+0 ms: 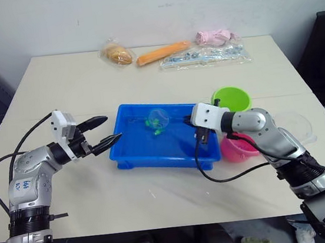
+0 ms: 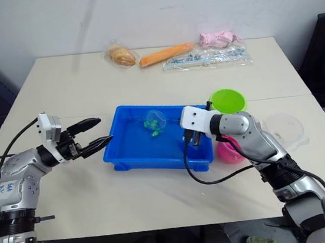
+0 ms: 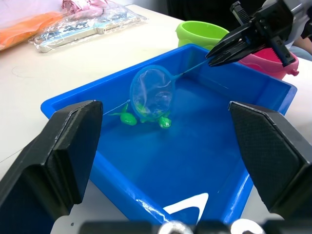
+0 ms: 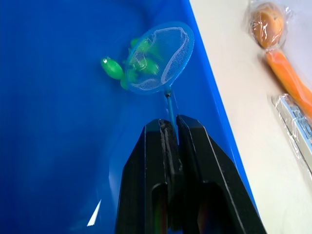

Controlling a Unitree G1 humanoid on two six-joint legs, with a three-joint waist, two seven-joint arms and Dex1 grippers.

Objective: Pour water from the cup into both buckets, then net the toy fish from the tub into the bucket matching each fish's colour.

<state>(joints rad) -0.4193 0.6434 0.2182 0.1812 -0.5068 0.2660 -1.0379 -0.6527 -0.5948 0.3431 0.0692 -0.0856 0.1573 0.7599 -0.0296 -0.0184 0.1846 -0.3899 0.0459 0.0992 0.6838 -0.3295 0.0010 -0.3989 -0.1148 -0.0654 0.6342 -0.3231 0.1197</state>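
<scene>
The right gripper [image 4: 171,127] has its jaws clamped on the thin handle of the net [image 4: 162,57], whose hoop sits among the green toy fish [image 4: 112,68] in the blue tub [image 1: 132,155] on the bench [image 1: 75,90]. The left gripper [image 1: 106,132] waits beside the tub's left wall, jaws wide and holding nothing. To net cleanly, the hoop should pass under one fish, lift level, then travel to the lime green bucket [image 1: 231,99] behind the pink bucket [image 1: 237,148].

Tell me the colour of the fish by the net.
Green; the fish beside the net show best in the right wrist view.
</scene>
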